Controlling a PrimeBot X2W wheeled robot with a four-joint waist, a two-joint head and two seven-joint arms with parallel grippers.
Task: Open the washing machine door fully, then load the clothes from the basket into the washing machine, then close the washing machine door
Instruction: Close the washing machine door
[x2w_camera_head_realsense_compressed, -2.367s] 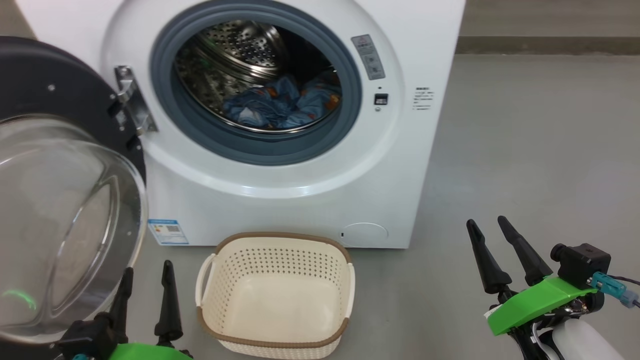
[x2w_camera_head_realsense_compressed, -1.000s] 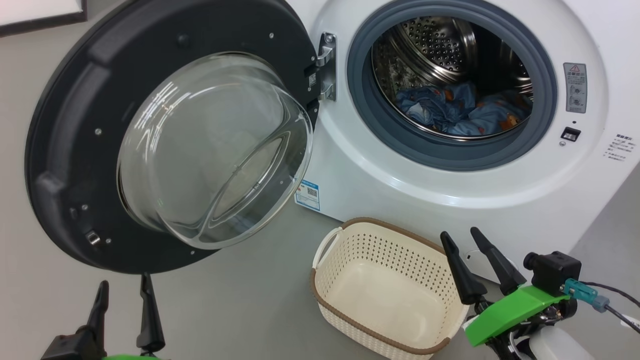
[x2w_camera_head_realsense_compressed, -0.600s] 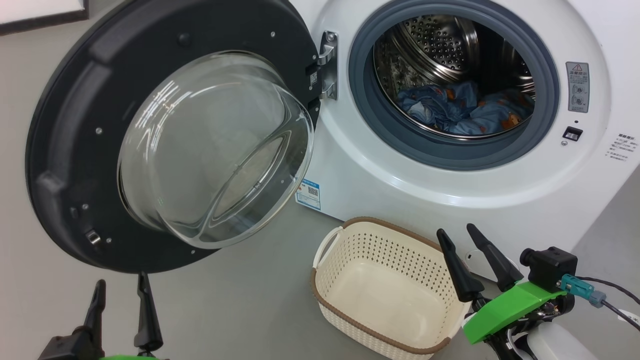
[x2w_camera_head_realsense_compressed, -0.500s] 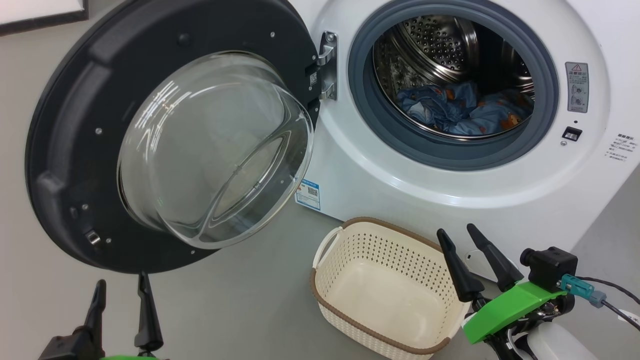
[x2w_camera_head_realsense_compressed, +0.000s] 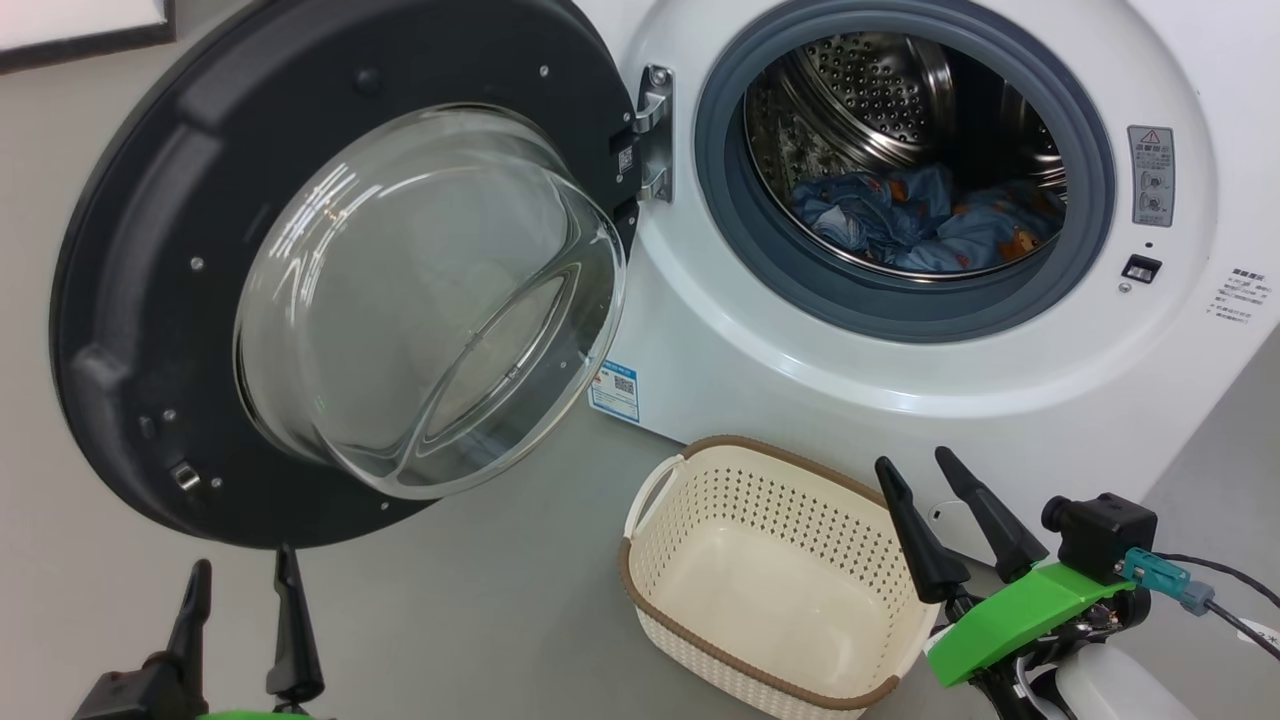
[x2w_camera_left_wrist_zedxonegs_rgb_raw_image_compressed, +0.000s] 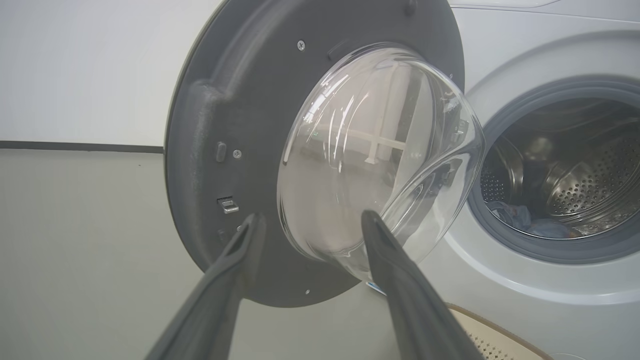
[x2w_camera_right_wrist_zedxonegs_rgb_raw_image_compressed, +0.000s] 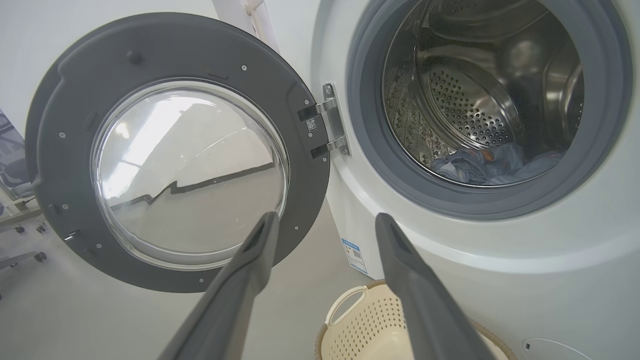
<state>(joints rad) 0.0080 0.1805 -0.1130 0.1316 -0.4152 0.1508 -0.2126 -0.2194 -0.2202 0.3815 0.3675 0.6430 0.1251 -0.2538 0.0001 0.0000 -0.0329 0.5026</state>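
View swung left, door (x2w_camera_head_realsense_compressed: 130, 300) wide open, left gripper (x2w_camera_head_realsense_compressed: 243, 558) spread by its rim, right gripper (x2w_camera_head_realsense_compressed: 912, 457) spread beside basket (x2w_camera_head_realsense_compressed: 780, 500)

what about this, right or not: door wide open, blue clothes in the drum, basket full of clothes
Not right: the basket is empty, as the head view shows. The door is wide open and the blue clothes lie in the drum.
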